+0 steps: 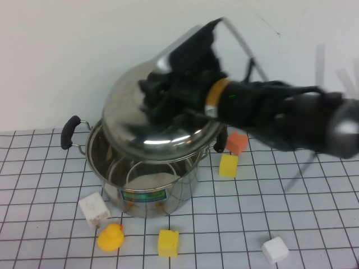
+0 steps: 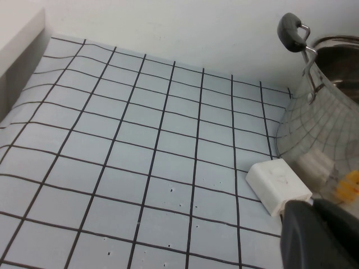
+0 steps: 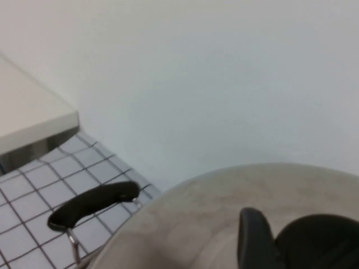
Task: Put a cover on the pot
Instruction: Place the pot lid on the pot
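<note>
The steel pot (image 1: pixel 168 185) with a green-blue label stands on the checked mat, its mouth partly open at the left. My right gripper (image 1: pixel 165 106) grips the black knob of the domed steel lid (image 1: pixel 140 126) and holds the lid tilted above the pot, its low edge near the pot's right rim. In the right wrist view one finger (image 3: pixel 255 235) presses the knob (image 3: pixel 320 241) over the lid (image 3: pixel 190 224); a pot handle (image 3: pixel 92 203) shows below. My left gripper (image 2: pixel 317 232) is shut and empty, low over the mat left of the pot (image 2: pixel 317 126), outside the high view.
Around the pot lie a white cube (image 1: pixel 93 209), a yellow duck (image 1: pixel 110 236), a yellow cube (image 1: pixel 168 242), another white cube (image 1: pixel 275 249), a yellow cube (image 1: pixel 228 166) and an orange cube (image 1: pixel 237 142). The white cube (image 2: pixel 277 185) lies just ahead of the left gripper.
</note>
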{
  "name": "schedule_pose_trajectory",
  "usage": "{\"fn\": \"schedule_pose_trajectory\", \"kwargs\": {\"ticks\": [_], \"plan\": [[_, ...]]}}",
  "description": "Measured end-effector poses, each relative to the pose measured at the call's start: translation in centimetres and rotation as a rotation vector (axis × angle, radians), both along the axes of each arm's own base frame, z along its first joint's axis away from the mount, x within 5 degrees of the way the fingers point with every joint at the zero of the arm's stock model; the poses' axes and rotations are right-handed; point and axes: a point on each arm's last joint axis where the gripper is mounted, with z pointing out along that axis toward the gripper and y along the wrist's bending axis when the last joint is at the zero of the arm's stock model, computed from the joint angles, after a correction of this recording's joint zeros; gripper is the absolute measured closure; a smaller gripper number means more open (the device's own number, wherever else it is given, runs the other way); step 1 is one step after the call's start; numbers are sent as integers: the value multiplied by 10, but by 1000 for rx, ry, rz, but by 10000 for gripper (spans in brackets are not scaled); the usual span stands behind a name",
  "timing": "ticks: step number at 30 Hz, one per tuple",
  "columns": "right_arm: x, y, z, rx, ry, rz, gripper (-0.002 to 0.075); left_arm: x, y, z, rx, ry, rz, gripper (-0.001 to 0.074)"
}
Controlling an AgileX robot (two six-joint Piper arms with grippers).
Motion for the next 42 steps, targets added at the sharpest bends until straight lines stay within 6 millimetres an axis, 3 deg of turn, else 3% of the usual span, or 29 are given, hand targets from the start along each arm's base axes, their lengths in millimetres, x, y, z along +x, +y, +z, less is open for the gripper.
{"fn": "schedule_pose_trajectory", "kwargs": {"ticks": [5,10,17,42], "plan": [[13,34,-23,6,62,12,384,0,0,0,0,0,0,738],[20,48,-35,-2,83,13,384,0,0,0,0,0,0,738],[24,47,-54,-61,147,-28,384,0,0,0,2,0,-1,738],[17,53,-56,-30,219,-43,384,0,0,0,2,0,-1,738]]}}
